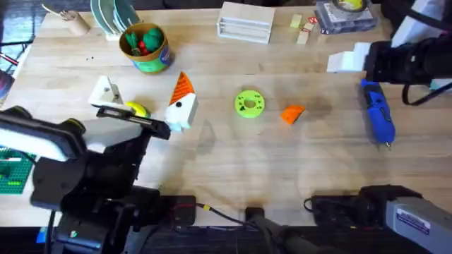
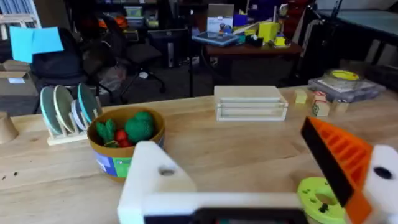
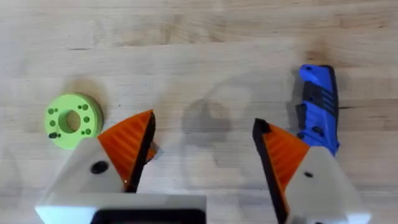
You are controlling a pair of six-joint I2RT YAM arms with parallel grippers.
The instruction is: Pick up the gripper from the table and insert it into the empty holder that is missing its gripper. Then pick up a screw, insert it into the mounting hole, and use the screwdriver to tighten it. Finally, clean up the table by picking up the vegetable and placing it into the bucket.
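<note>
The loose orange gripper [image 1: 292, 113] lies mid-table, right of the flat green disc [image 1: 248, 104]. My left gripper [image 1: 143, 88] is open; one finger is the bare white holder [image 1: 106, 92] [image 2: 155, 180], the other carries an orange fin [image 1: 183, 86] [image 2: 339, 155]. The yellow vegetable [image 1: 136, 109] lies between those fingers, near the bucket [image 1: 145, 46] [image 2: 124, 140]. The blue screwdriver [image 1: 378, 113] [image 3: 317, 102] lies at the right. High over the table, my right gripper [image 3: 204, 121] is open and empty, between disc [image 3: 73, 119] and screwdriver. A screw is too small to tell.
Along the far edge stand a plate rack [image 1: 113, 17], a clear box [image 1: 246, 21], small blocks [image 1: 304, 28] and a tape box [image 1: 346, 14]. A green studded plate [image 1: 10, 173] lies at the left edge. Bare wood lies in front of the disc.
</note>
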